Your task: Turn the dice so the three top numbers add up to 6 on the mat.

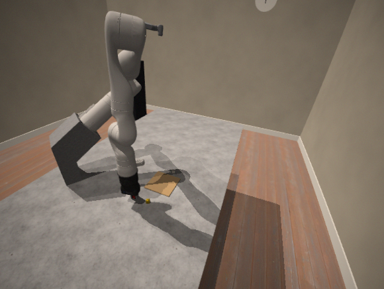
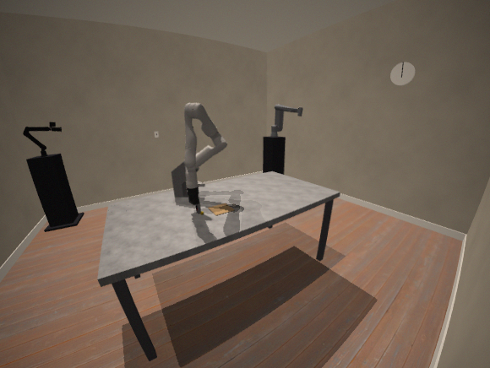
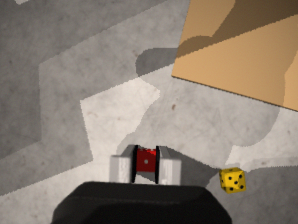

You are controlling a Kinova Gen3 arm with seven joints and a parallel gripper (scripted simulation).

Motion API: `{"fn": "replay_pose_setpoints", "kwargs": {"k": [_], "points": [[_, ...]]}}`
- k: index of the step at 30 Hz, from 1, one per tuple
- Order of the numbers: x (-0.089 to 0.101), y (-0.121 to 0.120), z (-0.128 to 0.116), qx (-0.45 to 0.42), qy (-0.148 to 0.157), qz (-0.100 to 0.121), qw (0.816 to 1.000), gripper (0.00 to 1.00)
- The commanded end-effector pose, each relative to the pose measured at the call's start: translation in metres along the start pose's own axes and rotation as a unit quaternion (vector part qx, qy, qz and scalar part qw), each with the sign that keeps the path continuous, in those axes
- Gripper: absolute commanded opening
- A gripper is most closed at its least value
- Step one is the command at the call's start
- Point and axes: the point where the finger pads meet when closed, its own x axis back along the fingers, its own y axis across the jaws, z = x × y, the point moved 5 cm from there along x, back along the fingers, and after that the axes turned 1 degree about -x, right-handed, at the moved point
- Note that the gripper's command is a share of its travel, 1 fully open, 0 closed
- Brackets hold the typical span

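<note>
My gripper (image 3: 146, 158) points straight down at the grey table and is shut on a red die (image 3: 146, 160); the die's top face shows one pip. In the top view the gripper (image 1: 133, 196) stands just off the near left corner of the tan mat (image 1: 162, 183). A yellow die (image 3: 232, 180) lies on the table to the right of the gripper, off the mat; it also shows in the top view (image 1: 147, 200). The mat (image 3: 240, 50) fills the upper right of the wrist view. A dark die (image 1: 173, 172) sits at the mat's far edge in shadow.
The arm's grey base block (image 1: 71, 146) stands on the table to the left. The table edge (image 1: 228, 185) runs to the right of the mat. Two black pedestals with camera arms (image 2: 52, 190) (image 2: 274, 154) stand on the floor beyond the table.
</note>
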Motion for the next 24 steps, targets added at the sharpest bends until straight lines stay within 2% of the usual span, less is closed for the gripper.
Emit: {"fn": "replay_pose_setpoints", "kwargs": {"k": [1,11,18,24], "points": [[0.001,0.000,-0.001,0.000,-0.001,0.000,1.000,0.34],[0.001,0.000,-0.001,0.000,-0.001,0.000,1.000,0.34],[0.009,0.000,-0.001,0.000,-0.001,0.000,1.000,0.34],[0.034,0.000,0.000,0.000,-0.001,0.000,1.000,0.34]]}}
